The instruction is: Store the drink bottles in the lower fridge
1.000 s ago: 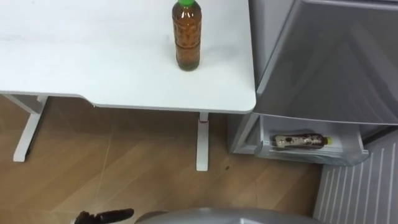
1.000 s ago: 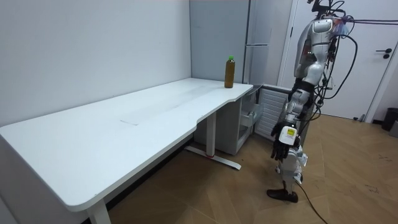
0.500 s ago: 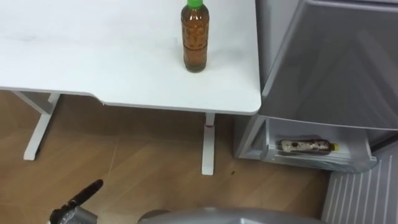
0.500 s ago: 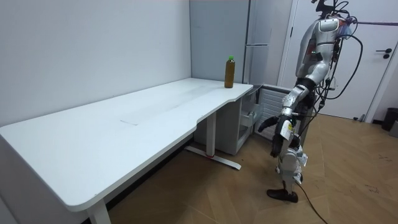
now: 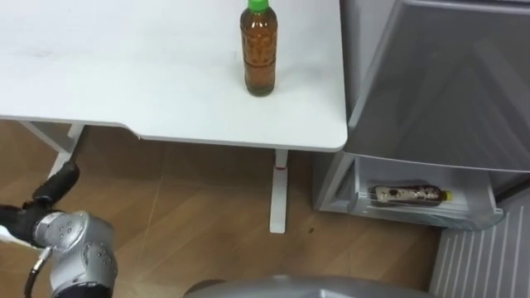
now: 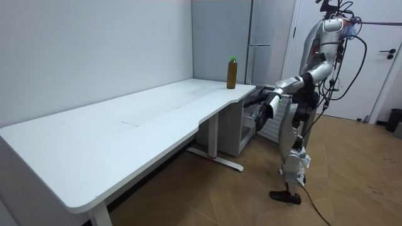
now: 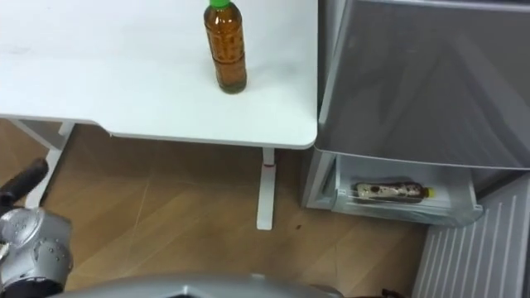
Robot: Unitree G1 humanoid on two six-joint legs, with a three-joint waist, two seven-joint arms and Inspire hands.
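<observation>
A bottle of amber tea with a green cap (image 5: 259, 48) stands upright near the right corner of the white table (image 5: 124, 74); it also shows as the bottle (image 6: 232, 72) in the room view. A second drink bottle (image 5: 406, 195) lies on its side in the open lower fridge drawer (image 5: 431, 217). My left hand (image 5: 54, 186) is raised at the lower left, below the table's front edge and well short of the standing bottle, with straight fingers and nothing in it. In the room view that left hand (image 6: 256, 100) reaches out toward the table's corner.
The grey fridge (image 5: 447, 74) stands right of the table, and its lower door's ribbed white inside (image 5: 484, 257) stands open at the lower right. White table legs (image 5: 277, 194) rise from the wooden floor (image 5: 190, 215). I stand in front of the table corner and fridge.
My left arm has swung up from my side to a forward reach, so the hand now shows higher at the lower left. The bottles have not moved.
</observation>
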